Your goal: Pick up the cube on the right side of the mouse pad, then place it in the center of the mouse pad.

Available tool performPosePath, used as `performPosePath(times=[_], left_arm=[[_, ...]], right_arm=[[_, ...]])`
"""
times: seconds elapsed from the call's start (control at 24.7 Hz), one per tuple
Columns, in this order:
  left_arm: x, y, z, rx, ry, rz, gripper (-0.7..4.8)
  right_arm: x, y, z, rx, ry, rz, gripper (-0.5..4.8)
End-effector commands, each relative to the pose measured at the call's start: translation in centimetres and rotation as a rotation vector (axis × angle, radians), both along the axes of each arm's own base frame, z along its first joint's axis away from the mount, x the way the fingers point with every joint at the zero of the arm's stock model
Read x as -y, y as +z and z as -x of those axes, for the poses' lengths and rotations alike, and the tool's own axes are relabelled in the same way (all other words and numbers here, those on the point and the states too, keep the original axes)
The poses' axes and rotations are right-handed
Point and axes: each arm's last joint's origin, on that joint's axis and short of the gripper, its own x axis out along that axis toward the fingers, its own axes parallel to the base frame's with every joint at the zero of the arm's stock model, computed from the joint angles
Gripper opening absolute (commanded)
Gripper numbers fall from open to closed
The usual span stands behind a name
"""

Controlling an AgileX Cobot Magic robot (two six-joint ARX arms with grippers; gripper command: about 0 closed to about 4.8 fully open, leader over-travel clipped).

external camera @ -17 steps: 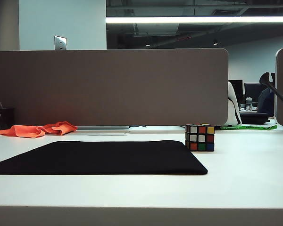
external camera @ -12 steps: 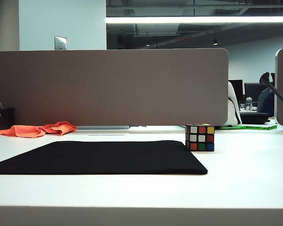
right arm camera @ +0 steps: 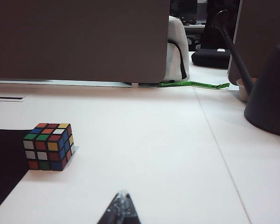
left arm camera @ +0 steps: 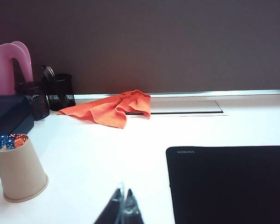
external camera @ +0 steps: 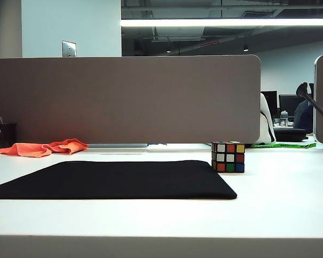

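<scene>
The cube (external camera: pixel 228 157) sits on the white table (external camera: pixel 280 199) just beside the right edge of the mouse pad (external camera: pixel 118 179), towards its far right corner, apparently touching or nearly touching that edge; it is flat and square on, nothing holding it; the pad's centre is bare.

The right gripper (right arm camera: pixel 121 210) shows only as its tips at the near edge of the right wrist view, jaws closed together and empty, well short of the cube (right arm camera: pixel 49 146), which lies ahead and off to the left of it; the left gripper (left arm camera: pixel 123 207) is likewise well above the table near the pad's near left corner (left arm camera: pixel 228 182), its tips pressed together, holding nothing.

The step in hand looks like the reach, not yet begun; to do it well the right jaws should open wide first, swing left, come down over the cube square to two opposite faces, and close at mid-height so it does not twist; an orange cloth (external camera: pixel 43 148) lies far left, clear of the work.
</scene>
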Motion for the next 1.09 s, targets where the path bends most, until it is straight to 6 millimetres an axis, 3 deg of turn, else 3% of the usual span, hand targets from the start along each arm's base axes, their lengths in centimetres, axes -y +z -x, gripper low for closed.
performPosePath(times=[0.04, 0.2, 0.36, 0.69, 0.97, 1.09], left_arm=[[0.0, 0.2, 0.0, 0.015, -0.018, 0.03, -0.06], [0.4, 0.2, 0.1, 0.013, -0.145, 0.022, -0.06], [1.1, 0.2, 0.2, 0.008, -0.389, 0.004, -0.06], [1.5, 0.2, 0.4, -0.005, -0.54, 0.023, -0.06], [1.8, 0.0, 0.6, -0.038, -0.674, 0.064, -0.06], [1.8, 0.0, 0.6, -0.04, -0.687, 0.066, -0.06]], right_arm=[[0.0, 0.1, 0.0, 0.014, 0.002, -0.003, -0.06], [0.0, 0.4, 0.0, 0.034, 0.003, -0.002, -0.06], [0.0, 1.3, 0.2, 0.069, 0.003, 0.005, -0.06], [0.0, 3.4, 0.8, 0.129, -0.008, 0.038, -0.06], [-0.1, 6.5, 1.7, 0.363, -0.009, 0.061, -0.06], [-0.1, 7.0, 1.9, 0.346, 0.0, 0.019, -0.06]])
